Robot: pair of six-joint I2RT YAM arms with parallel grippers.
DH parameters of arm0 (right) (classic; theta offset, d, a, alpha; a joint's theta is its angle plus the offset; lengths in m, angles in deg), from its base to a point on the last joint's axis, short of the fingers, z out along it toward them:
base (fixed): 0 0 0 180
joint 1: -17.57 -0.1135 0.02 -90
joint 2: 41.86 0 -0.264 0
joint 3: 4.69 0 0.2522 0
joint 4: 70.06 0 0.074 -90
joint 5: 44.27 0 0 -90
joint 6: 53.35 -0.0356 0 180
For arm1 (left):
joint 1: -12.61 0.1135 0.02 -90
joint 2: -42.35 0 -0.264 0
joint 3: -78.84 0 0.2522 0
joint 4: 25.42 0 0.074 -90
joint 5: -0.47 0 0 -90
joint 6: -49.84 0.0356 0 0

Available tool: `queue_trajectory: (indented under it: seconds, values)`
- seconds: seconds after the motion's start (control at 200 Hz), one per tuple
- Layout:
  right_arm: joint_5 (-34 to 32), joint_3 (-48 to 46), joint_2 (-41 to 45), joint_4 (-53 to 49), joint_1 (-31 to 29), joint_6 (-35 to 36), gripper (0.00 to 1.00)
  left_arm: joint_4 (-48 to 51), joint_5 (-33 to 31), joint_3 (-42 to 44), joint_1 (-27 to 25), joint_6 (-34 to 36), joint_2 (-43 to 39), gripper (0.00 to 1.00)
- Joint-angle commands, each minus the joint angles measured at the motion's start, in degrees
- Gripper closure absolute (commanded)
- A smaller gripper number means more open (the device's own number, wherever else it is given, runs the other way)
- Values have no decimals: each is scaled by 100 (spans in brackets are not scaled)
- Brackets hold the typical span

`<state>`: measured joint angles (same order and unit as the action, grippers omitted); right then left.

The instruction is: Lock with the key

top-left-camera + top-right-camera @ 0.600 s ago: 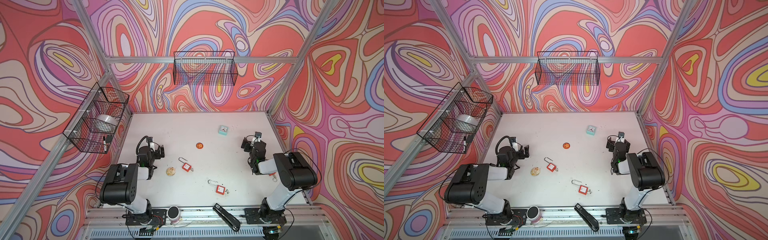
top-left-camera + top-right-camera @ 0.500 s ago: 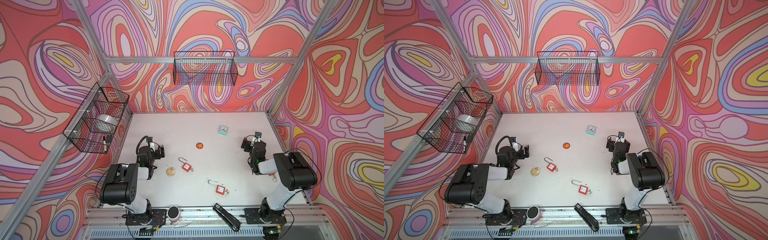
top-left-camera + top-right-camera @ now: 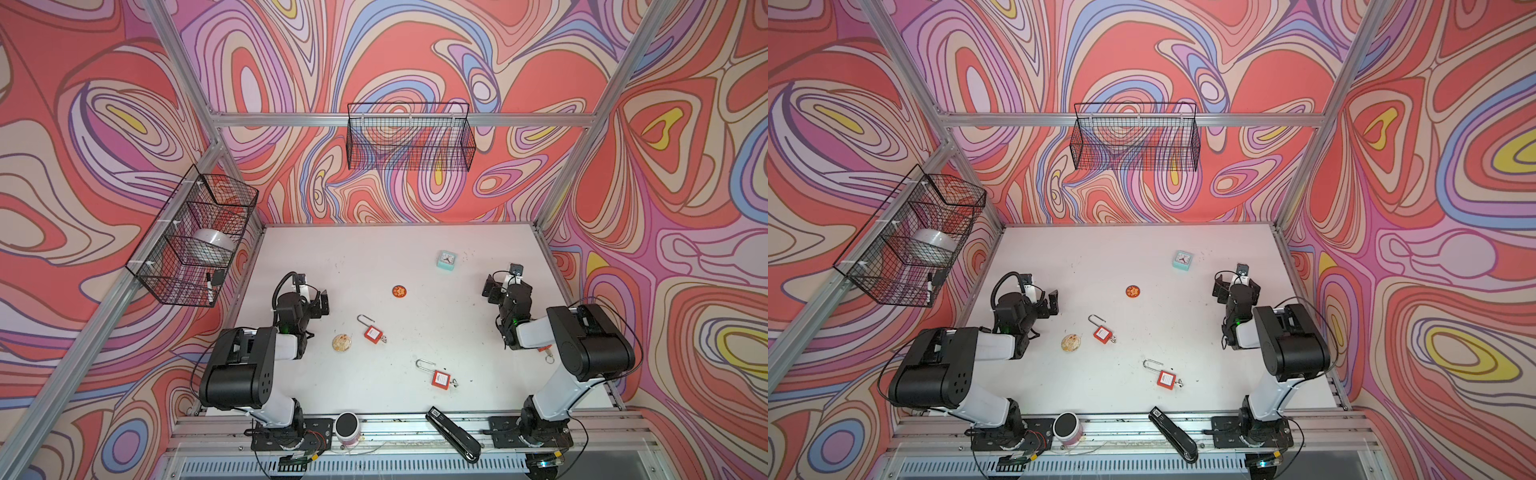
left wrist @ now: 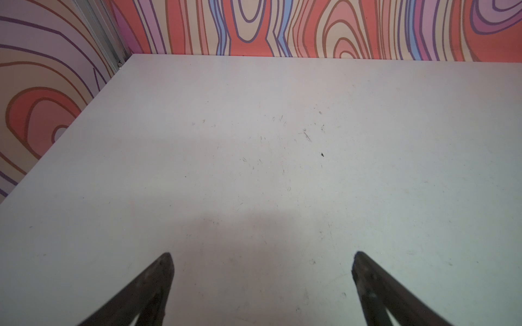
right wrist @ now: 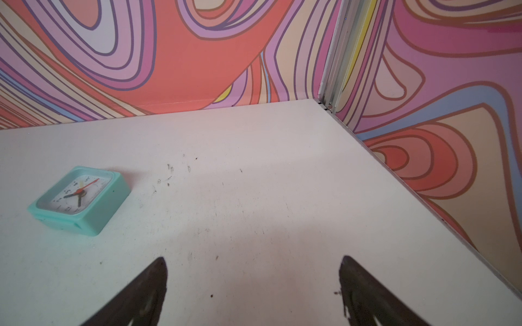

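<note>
Two red padlocks lie on the white table (image 3: 415, 249) with their shackles swung open. One padlock (image 3: 373, 333) (image 3: 1103, 333) sits left of centre, a key (image 3: 383, 340) at its base. The other padlock (image 3: 440, 379) (image 3: 1166, 379) lies nearer the front, also with a key (image 3: 455, 383) at its base. My left gripper (image 3: 311, 293) (image 4: 262, 262) stands open above bare table, left of both locks. My right gripper (image 3: 503, 282) (image 5: 252, 266) stands open at the right side, far from them. A small red item with a ring (image 3: 547, 355) peeks out under the right arm.
A teal clock (image 3: 447, 261) (image 5: 79, 200) lies at the back right, an orange disc (image 3: 399, 291) mid-table, a beige round piece (image 3: 342, 343) beside the left padlock. A black stapler (image 3: 453, 428) and a pink cylinder (image 3: 347, 428) rest on the front rail. Wire baskets (image 3: 409, 141) (image 3: 195, 232) hang on the walls.
</note>
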<state>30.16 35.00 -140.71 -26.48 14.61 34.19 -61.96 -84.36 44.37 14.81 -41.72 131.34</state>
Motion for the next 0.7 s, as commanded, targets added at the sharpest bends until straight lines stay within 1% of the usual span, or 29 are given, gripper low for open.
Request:
queue_trajectory:
  seconds: [0.0,0.33,0.366,0.396,0.431,0.506,0.571,0.631,0.696]
  values:
    - [3,-9,41,14,29,-10,2,12,69,-95,9,-3,-92,0]
    - [3,-18,50,44,24,-13,2,-81,123,-44,4,8,-111,0]
    - [67,-71,73,139,17,47,2,-148,171,-3,0,44,-162,0]
    - [286,-118,184,170,16,160,2,-129,136,29,-21,51,-262,0]
    - [531,-120,415,-67,-28,306,2,24,34,25,-35,42,-431,0]
    - [513,55,1091,-1047,-285,560,2,727,-85,-102,-44,25,-939,0]
    - [778,273,1590,-1852,-526,680,1,1295,-105,-251,-59,22,-1368,0]
    - [1039,384,1859,-2271,-855,787,2,1808,-189,-388,-68,-111,-1727,0]
    - [1251,509,1999,-2648,-1433,1125,2,2378,-239,-529,-83,-327,-2057,0]
